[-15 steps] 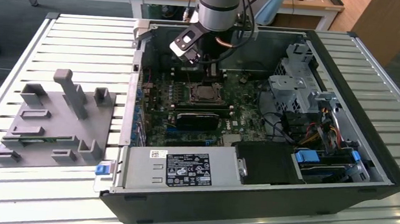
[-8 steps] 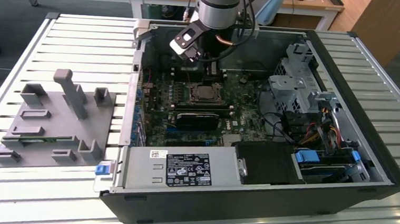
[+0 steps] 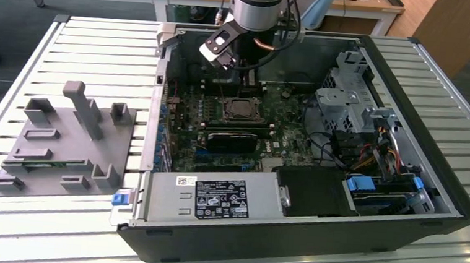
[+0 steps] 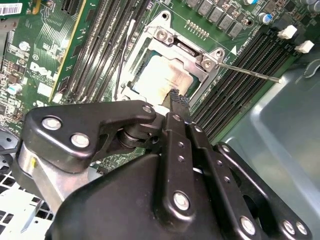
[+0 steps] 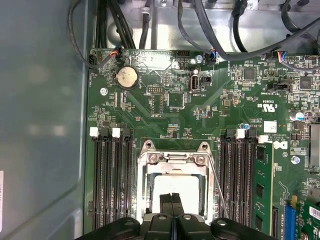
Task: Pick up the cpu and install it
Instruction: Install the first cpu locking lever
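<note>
Jaws were found pressed flat together, with no gap between them and nothing gripped, the gripper (image 5: 172, 202) being poised tip-down directly over the cpu (image 5: 191, 189). Whether the tips were resting on the chip's metal top or were held just clear of it could not be told. Fingers closed in this way were judged better suited to pressing than to grasping. The cpu was seen lying flat and square inside the socket frame (image 5: 173, 159), its pale top exposed through the frame's opening. From this it was judged to be already seated, with the frame set to bear on its edges. A thin retention lever (image 4: 250, 73) was seen running out from a corner of the frame across the neighbouring memory slots (image 5: 112, 180); whether it was latched could not be told. Farther out, the motherboard (image 5: 165, 100) was carried in the open case (image 3: 434, 120), which was laid on its side so that the board faced upward and could be reached from above. The arm (image 3: 258, 6) was accordingly lowered almost straight down into the case, wrist turned toward the board. Well apart, at the exterior view's left, a grey fixture (image 3: 60, 150) was stood on the slatted table (image 3: 100, 41).
</note>
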